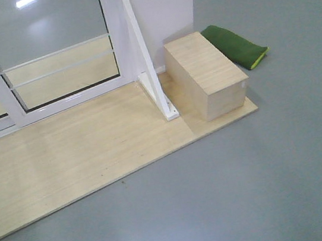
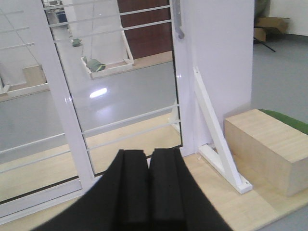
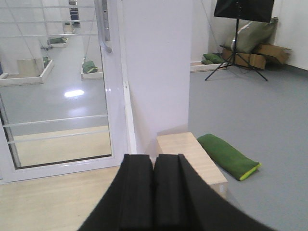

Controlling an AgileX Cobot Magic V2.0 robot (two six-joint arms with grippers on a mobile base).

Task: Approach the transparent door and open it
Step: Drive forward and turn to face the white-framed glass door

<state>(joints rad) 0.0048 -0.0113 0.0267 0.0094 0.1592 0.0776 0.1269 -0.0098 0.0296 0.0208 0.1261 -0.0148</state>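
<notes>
White-framed transparent door [image 3: 62, 91] abuts the white wall [image 3: 156, 62].

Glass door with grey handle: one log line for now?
white-framed clear-glass sliding door: closed | curved grey handle: untouched | left gripper: shut | right gripper: shut

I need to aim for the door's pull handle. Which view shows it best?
The right wrist view: the grey handle shows its longest stretch there. The left wrist view catches only its lower end; the front view shows none of it.
</notes>
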